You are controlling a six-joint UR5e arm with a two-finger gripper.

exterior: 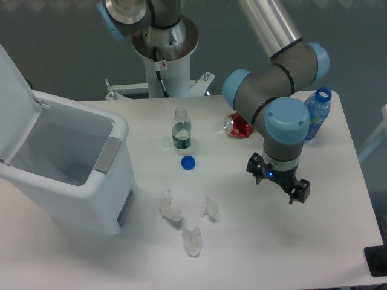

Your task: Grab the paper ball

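Right now my pincer hangs spread and empty toward the worktop's right edge; paper ball lies well apart leftward, nearer the front edge.

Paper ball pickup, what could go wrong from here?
1. The paper ball lies close to two other white wads, the L-shaped wad and the oval wad; the gripper might take the wrong one.
2. All three are pale on the white table, so aim may drift.
3. Crumpled paper is light and could slip away.
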